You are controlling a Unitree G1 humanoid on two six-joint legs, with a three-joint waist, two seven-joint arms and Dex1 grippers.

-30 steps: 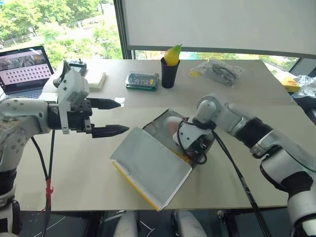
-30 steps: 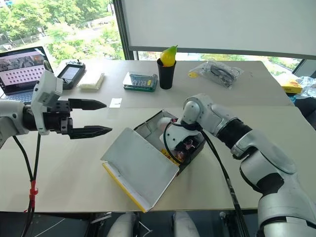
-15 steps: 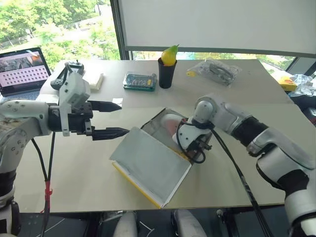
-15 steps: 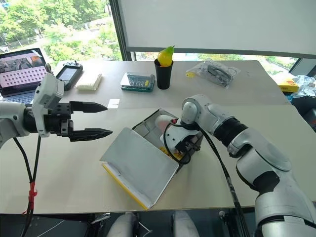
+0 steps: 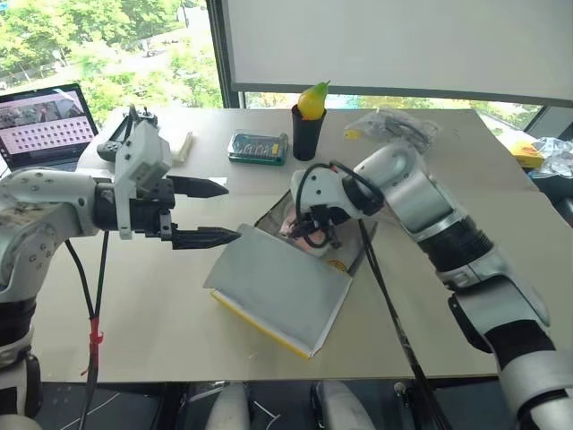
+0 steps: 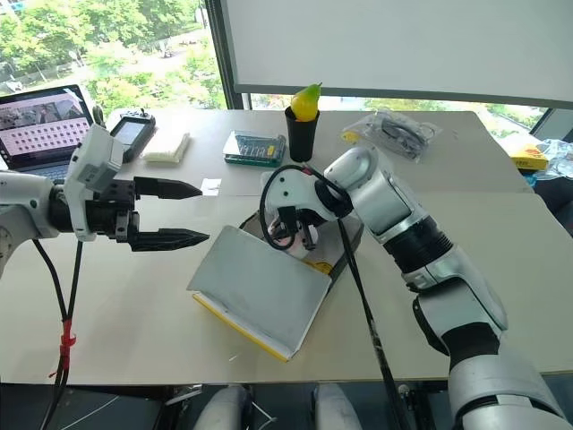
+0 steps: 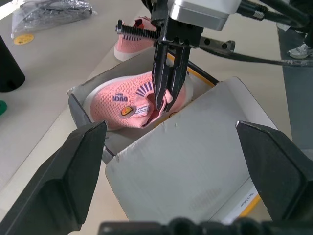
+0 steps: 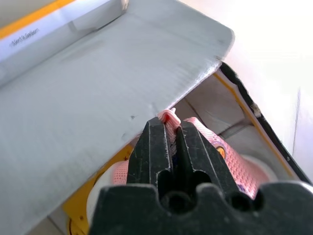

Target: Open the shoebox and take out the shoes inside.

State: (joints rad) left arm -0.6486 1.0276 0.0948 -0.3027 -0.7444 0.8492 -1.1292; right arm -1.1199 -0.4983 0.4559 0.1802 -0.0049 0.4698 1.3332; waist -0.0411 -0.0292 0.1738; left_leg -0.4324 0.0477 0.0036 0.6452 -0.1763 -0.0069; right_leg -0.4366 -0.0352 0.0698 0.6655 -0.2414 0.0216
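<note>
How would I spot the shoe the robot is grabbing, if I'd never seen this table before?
Find the open shoebox in the middle of the table, its pale lid flung wide. Inside lies a small pink shoe with a white sole and dark eyelash marks, its collar pinched by the right gripper. Its twin, the other pink shoe, sits on the table beyond the box, untouched.

The shoebox [image 5: 277, 287] looks like stiff cardboard, its opened lid matt pale grey inside with a yellow edge, and the shoe [image 7: 132, 100] in it is pink knitted cloth with a smooth white rubbery sole. The right gripper [image 7: 166, 98] has matt black plastic-looking fingers [image 8: 159, 152], and the surface [image 5: 134, 313] is smooth, pale and matt.
</note>
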